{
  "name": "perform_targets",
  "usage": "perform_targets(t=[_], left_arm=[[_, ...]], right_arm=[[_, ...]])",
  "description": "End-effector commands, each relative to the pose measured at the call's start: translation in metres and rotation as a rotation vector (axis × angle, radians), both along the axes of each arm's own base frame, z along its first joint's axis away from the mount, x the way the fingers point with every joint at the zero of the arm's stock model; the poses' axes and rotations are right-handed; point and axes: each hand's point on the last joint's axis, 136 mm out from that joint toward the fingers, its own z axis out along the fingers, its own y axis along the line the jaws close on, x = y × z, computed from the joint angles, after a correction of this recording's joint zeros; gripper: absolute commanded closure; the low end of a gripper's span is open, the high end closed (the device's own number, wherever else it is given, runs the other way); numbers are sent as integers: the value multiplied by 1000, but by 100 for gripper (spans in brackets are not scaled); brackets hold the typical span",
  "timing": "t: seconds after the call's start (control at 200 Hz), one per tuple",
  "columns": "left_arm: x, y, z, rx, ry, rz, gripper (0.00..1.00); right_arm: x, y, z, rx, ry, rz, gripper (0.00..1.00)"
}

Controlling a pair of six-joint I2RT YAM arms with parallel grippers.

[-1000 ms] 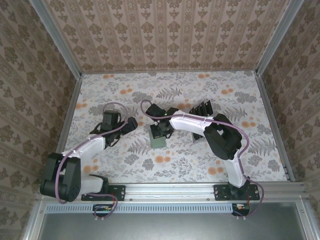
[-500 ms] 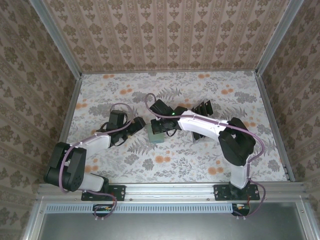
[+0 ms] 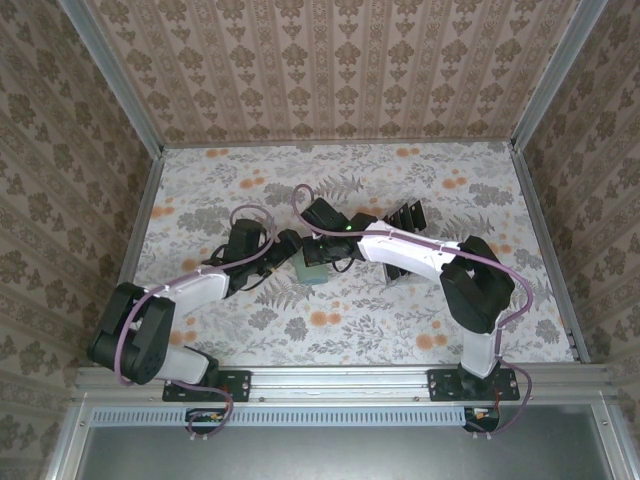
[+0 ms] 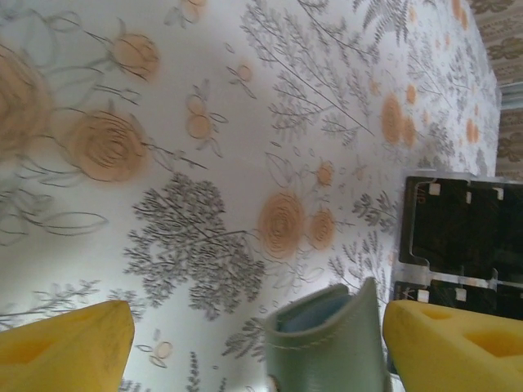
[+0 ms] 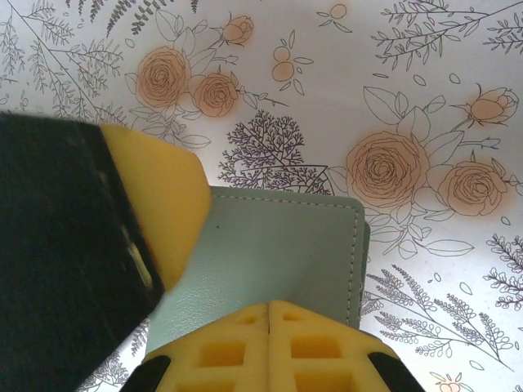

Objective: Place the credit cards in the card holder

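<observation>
Card holder (image 3: 312, 272) is held up mid-bench over the floral bench (image 3: 200, 180), between the two claws. Left claw (image 4: 257, 318) is spread wide with nothing in it. Its yellow fingers (image 4: 65, 347) sit either side of the holder's open edge, and a pale blue lining shows in the mouth. The holder is close against one finger; contact unclear. Right claw (image 5: 233, 257) grips the holder from the other side. A black slab sits against one of its fingers; it's part of the left claw, not a card, and the right claw is nearly closed. Credit cards (image 4: 458, 220) are black and stand in a clear rack (image 3: 405, 215) right of the holder, apart from it.
</observation>
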Motion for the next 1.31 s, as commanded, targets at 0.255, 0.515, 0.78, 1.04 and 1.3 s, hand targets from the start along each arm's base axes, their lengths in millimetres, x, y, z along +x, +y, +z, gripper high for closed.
perform_targets(t=[0.255,0.515,0.78,1.04,1.3], left_arm=[[4,-21,-1,-73,-8,12,36],[11,-25,-6,-70,-44,18,86],[17,-23,-21,-66,-75,13,100],[23,-30,-25,-93,-109,-29,100],[25,-13,-25,4,-134,-56,35]], right_arm=[[0,2,12,52,-17,-13,100],[-4,-9,6,28,-10,-16,100],[-1,-52,0,-16,-2,-99,100],[-4,-73,-13,6,26,-146,100],[-11,-67,-25,76,54,-151,100]])
